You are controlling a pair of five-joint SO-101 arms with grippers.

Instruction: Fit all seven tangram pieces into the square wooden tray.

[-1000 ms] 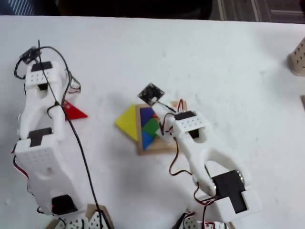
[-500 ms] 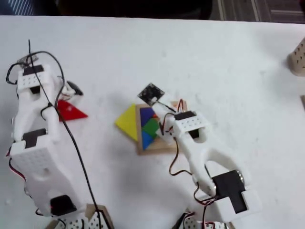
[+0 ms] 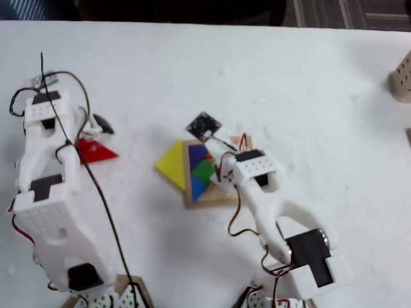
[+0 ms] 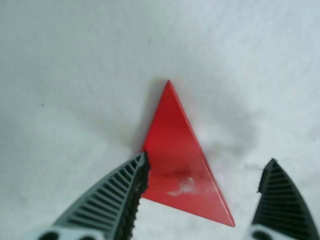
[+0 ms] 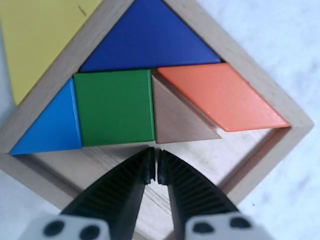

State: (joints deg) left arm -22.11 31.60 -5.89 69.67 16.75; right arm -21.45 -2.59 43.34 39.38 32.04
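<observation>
1. The left hand (image 4: pixel 206 166) hangs released, its jaws straddling the red triangle (image 4: pixel 175 135). The triangle lies flat on the surface (image 4: pixel 60 60), well apart from the tray. The hand seems set to pinch it by its edges.
2. The right hand (image 5: pixel 156 167) is clenched on nothing above the bare part of the tray (image 5: pixel 90 162), probably parked.
3. The yellow triangle (image 5: pixel 40 45) lies just outside the rim, not yet fitted.

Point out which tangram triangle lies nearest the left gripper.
The red triangle, alone on the table inside the open left gripper; the rest lie at the wooden tray.
</observation>
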